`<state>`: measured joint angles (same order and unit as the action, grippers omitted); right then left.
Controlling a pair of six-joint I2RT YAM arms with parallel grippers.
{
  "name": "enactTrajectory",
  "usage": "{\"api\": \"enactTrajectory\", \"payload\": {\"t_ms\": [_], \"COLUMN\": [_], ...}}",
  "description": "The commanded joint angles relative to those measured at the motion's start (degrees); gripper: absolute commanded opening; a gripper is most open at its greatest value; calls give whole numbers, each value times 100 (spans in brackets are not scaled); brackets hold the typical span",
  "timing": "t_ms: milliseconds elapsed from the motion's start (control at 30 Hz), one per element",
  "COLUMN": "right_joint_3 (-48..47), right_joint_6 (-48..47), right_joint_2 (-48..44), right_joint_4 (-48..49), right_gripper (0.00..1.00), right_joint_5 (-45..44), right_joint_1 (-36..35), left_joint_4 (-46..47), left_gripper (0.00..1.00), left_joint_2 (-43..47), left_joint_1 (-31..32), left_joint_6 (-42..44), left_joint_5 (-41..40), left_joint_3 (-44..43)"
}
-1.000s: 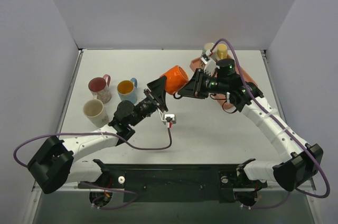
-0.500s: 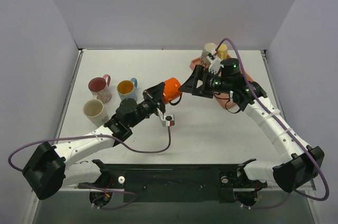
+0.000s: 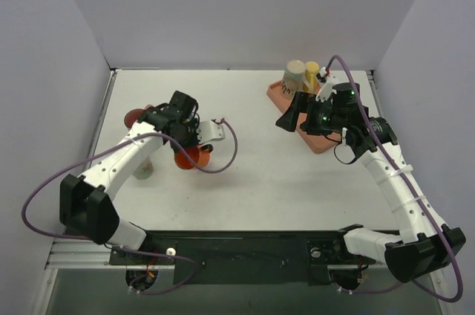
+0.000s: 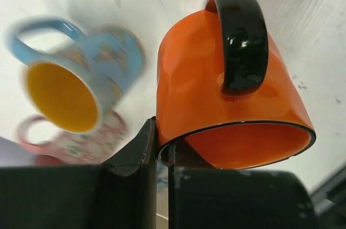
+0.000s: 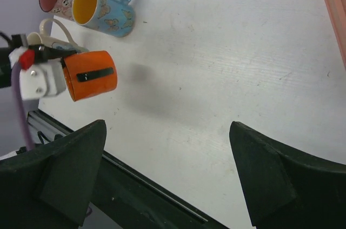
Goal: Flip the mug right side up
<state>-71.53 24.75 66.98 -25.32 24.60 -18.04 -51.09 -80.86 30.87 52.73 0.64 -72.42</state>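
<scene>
Item: orange mug [image 4: 216, 94]. Your left end effector [image 4: 162, 145] is clamping its rim wall, leaving the black handle free for turning. You are carrying it beside the blue mug [image 5: 108, 5], seemingly clear of the tabletop [image 3: 260, 174]. Your right end effector [image 5: 167, 126] is gaping wide and empty, idling near the tray [image 3: 315, 142].
</scene>
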Motion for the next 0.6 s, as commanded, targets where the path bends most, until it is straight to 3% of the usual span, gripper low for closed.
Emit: {"api": "enactTrajectory", "payload": {"t_ms": [0,100,233,567], "right_joint_3": [-98,-72,-19,104], "right_joint_6": [-216,-243,-304,-489], "right_joint_2": [61,34,-1,-27], "right_joint_4": [-140,-131,-148,-184], "right_gripper": [92,92,92,93], "right_joint_5": [-87,-113,-148,-333], "right_joint_1": [-24,-24,-24,3], "left_joint_4": [-1896,-1529,-1246,-1738], "left_gripper": [0,0,0,0], "left_joint_2": [-658,-843,-1142,-2126], "left_joint_1": [-994,-1407,-1505,-1488], "left_joint_6": [-921,-1071,-1238,-1511], "left_joint_5": [656,516,129,-671], "left_joint_3": [-632,-615,-580,-835]}}
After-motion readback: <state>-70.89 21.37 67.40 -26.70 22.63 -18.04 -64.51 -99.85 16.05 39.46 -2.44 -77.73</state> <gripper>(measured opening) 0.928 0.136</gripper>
